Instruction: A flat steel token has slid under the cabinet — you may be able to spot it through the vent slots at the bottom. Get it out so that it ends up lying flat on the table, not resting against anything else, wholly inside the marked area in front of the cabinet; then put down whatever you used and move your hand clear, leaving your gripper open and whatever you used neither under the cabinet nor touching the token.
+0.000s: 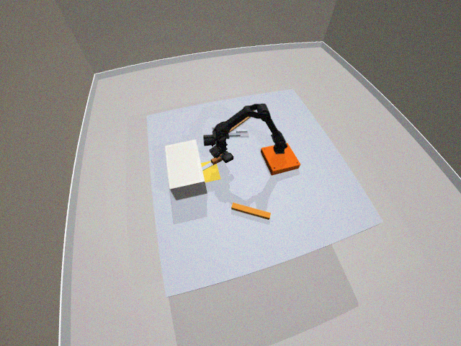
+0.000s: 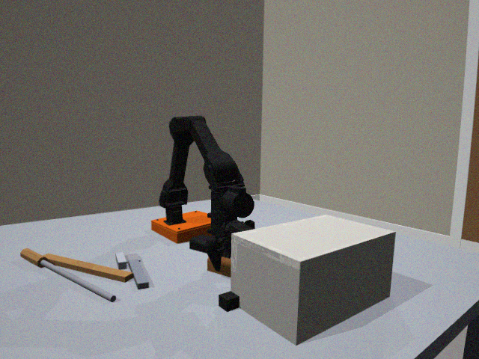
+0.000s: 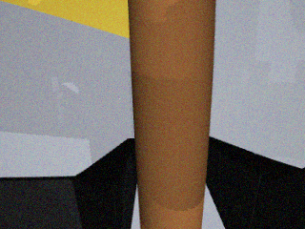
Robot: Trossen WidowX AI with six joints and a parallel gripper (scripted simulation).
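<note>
My gripper [image 1: 222, 158] [image 2: 220, 264] [image 3: 167, 145] is shut on the brown handle [image 1: 215, 160] [image 2: 221, 267] [image 3: 173, 95] of a tool, low in front of the cabinet. The tool's thin grey shaft [image 1: 207, 166] runs from the handle to the cabinet's front edge; its far end is hidden. The white cabinet [image 1: 184, 163] [image 2: 266, 278] stands on the table. The yellow marked area [image 1: 212, 174] [image 3: 71, 16] lies directly in front of it, with the shaft passing over its edge in the top view. The steel token is not visible, and the vent slots cannot be made out.
A small black cube [image 2: 228, 301] sits by the cabinet's front. A grey rod [image 2: 77, 280] with a wooden handle, a wooden bar [image 2: 87, 266] and a grey metal piece [image 2: 138, 271] lie to one side. An orange bar [image 1: 250, 210] lies on the other side, away from the orange arm base [image 1: 279, 160].
</note>
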